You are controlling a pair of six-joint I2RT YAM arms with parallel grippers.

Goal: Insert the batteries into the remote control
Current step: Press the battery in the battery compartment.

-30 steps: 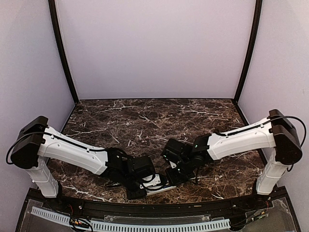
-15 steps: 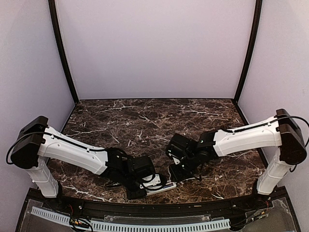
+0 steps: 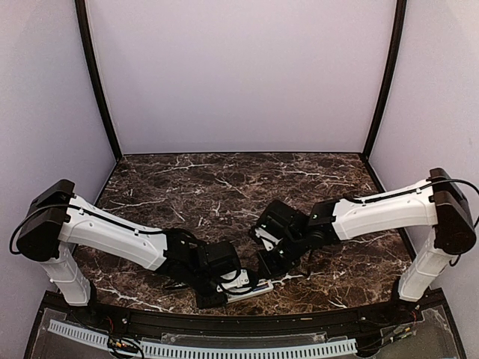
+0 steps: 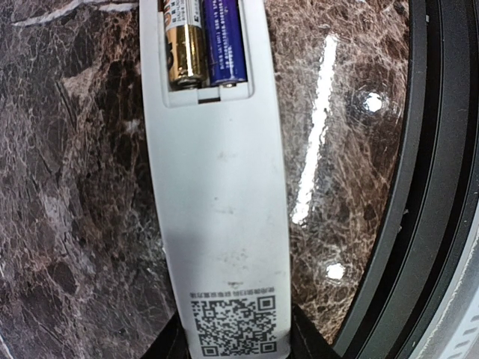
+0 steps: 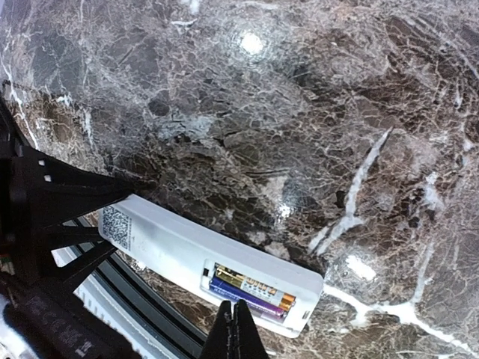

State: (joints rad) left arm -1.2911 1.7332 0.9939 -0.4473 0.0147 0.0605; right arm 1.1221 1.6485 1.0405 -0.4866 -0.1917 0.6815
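As the right gripper [image 5: 233, 329] draws back shut and empty, both batteries [image 4: 203, 45] sit in the remote [image 4: 224, 209]. The left gripper [image 4: 238, 344] clamps its end; loading seems done.

Dark marble table [image 3: 224, 187], remote control [image 5: 187, 250] on it

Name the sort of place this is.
Probably a robot test booth: plain lilac walls around a marble-look tabletop, left arm and right arm bolted at its near edge, with a remote control.
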